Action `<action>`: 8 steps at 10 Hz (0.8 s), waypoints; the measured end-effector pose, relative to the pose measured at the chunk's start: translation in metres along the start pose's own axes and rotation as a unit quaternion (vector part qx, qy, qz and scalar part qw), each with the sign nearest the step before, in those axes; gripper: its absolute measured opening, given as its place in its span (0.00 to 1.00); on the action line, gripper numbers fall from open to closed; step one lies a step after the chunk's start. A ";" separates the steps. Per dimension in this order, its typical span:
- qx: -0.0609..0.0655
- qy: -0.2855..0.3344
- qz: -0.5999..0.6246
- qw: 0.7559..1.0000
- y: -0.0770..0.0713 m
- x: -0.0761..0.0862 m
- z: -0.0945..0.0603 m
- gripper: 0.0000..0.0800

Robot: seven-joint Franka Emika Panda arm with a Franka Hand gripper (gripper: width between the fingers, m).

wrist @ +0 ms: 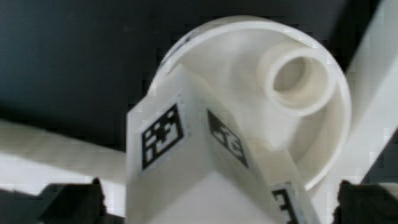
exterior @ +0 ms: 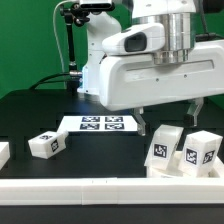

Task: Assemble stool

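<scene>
The step in hand looks like the approach to a stool leg: no part is held yet. The jaws are spread, their two dark fingers (exterior: 196,106) hanging well apart below the hand, above the pair of legs on the exterior view's right.

In the wrist view a tagged leg (wrist: 187,140) stands between the fingertips without touching either. Directly behind it is the round seat (wrist: 240,60), with one round socket (wrist: 299,82) facing the camera. Whether that leg leans on the seat or already sits in it I cannot tell. The seat can be made out in the exterior view at the lower right, beneath the two legs.

My judgement of the next move: come down squarely over the leg and pinch it on two flat sides, then carry it to a socket. It should be gripped high enough that the fingers stay clear of the seat's rim.

Counted:
- seat – one, seen in both views
- legs – three sure: a lone leg (exterior: 45,143) on the exterior view's left, then the near right leg (exterior: 165,148) and the far right leg (exterior: 200,150) just beside each other
- a white piece (exterior: 3,152) cut off by the frame edge may be a fourth leg
- marker board (exterior: 100,123) – one, lying flat behind the legs
- border rails (exterior: 100,192) – two in view, along the front and the right side
</scene>
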State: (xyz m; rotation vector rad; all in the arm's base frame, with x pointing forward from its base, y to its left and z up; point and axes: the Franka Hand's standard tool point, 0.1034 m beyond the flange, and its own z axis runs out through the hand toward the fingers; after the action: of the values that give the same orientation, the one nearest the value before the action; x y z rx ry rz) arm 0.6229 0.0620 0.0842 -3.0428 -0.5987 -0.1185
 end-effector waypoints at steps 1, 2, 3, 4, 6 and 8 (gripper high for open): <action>-0.008 -0.005 -0.056 0.998 0.002 0.000 0.000 0.81; -0.009 -0.005 -0.080 0.997 0.003 -0.001 0.001 0.81; -0.011 -0.007 -0.117 0.993 0.006 -0.002 0.001 0.81; -0.013 -0.009 -0.143 0.990 0.007 -0.002 0.001 0.81; -0.020 -0.019 -0.213 0.977 0.009 -0.002 0.002 0.81; -0.024 -0.032 -0.266 0.963 0.010 -0.004 0.007 0.81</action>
State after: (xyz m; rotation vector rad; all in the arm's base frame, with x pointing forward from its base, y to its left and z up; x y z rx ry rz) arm 0.6232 0.0514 0.0767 -2.8500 -1.4200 -0.0476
